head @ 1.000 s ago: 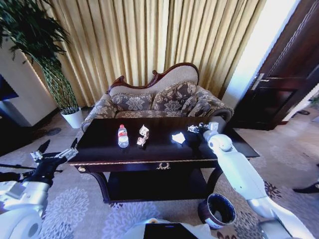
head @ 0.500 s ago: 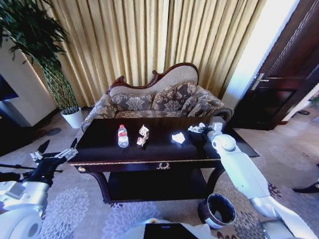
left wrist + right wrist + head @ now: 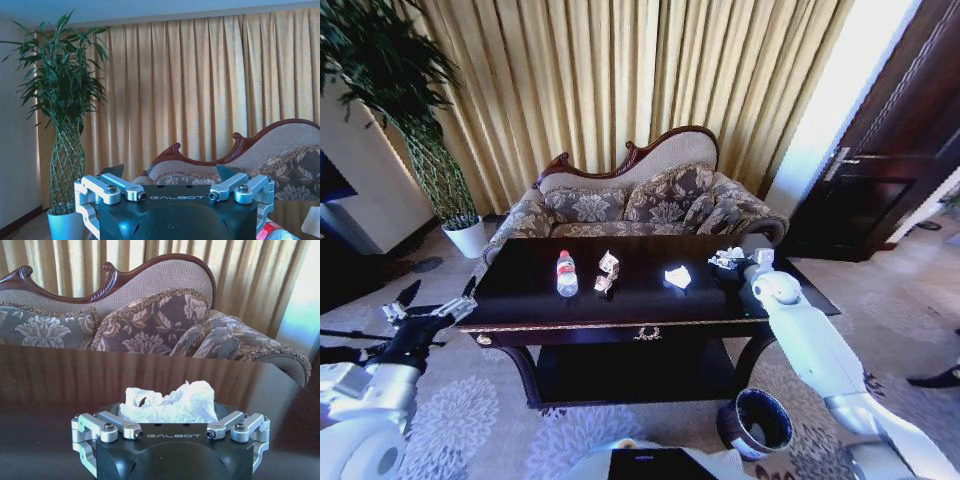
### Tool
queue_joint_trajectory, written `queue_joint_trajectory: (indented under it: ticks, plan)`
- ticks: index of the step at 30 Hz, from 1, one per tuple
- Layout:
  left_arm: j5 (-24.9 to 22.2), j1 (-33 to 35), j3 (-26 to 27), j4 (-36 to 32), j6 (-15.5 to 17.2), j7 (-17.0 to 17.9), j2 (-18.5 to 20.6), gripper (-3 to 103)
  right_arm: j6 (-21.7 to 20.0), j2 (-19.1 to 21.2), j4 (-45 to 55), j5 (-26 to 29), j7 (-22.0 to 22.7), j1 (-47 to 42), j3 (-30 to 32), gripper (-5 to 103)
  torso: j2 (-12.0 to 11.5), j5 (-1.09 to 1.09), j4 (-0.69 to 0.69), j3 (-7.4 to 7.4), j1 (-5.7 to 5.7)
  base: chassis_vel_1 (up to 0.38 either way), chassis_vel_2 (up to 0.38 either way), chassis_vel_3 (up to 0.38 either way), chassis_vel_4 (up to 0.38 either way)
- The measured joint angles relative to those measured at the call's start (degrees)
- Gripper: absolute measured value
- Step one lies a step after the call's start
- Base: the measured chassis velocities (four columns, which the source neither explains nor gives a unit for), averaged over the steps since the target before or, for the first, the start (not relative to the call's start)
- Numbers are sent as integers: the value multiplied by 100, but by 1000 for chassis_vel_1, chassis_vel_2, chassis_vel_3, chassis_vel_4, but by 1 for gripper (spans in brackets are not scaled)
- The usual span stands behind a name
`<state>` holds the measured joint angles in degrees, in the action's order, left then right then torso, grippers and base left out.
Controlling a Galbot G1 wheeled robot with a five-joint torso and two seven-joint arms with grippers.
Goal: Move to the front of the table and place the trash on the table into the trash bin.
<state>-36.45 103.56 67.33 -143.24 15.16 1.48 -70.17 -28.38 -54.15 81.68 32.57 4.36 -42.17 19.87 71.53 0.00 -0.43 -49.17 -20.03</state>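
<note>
Right gripper (image 3: 728, 258) jaws open around crumpled paper (image 3: 170, 400) over counter (image 3: 55, 385) (judged light, soft, crushable; not yet gripped); left gripper (image 3: 169, 175) parked low, jaws released.

Daylight glows through the gold curtains (image 3: 620, 80) and blows out to white at their right end, beside the dark door (image 3: 895, 150). The glossy table (image 3: 520, 290) mirrors the glow. Straight lines bow toward the head view's edges.
</note>
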Motion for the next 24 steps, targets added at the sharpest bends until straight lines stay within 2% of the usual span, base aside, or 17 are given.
queue_joint_trajectory:
  ticks: [4, 8, 10, 14, 17, 19, 20, 23, 24]
  plan:
    - [-5, 0, 4, 0, -11, 0, 10, 100, 0, -1, 5, -2, -5, -16, -2, 101, 0, 0, 0, 0, 0, 0, 0, 0, 0]
    - [-12, -1, 5, 0, -15, 0, 8, 100, -3, -2, 38, 0, -10, -16, -22, 83, 0, 0, 0, 0, 0, 0, 0, 0, 0]
    - [-12, 1, 7, 0, -17, 0, 6, 100, -3, -2, 50, 0, -11, -21, -26, 83, 0, -1, 0, 0, 0, 0, 0, 0, 0]
    - [-18, 5, 23, 0, -35, 0, 8, 100, -4, -13, 89, -4, -11, -76, -25, 61, 0, -1, 0, 0, 0, 0, 0, 0, 0]
    - [-19, 5, 27, 0, -37, 0, 11, 100, -4, -13, 112, -7, -11, -103, -13, 56, 0, 0, 0, 0, 0, 0, 0, 0, 0]
    - [-20, 5, 27, 0, -40, 0, 12, 100, -3, -13, 132, -8, -12, -122, 10, 44, 0, -1, 0, 0, 0, 0, 0, 0, 0]
    - [-20, 5, 27, 0, -40, 0, 12, 100, -3, -13, 132, -8, -12, -122, 10, 44, 0, -1, 0, 0, 0, 0, 0, 0, 0]
    - [-20, 3, 23, 0, -41, 0, 11, 100, 4, -5, 167, -9, -11, -171, 48, 28, 0, -1, 0, 0, 0, 0, 0, 0, 0]
    - [-20, 3, 23, 0, -41, 0, 11, 100, 4, -5, 167, -9, -11, -171, 48, 28, 0, -1, 0, 0, 0, 0, 0, 0, 0]
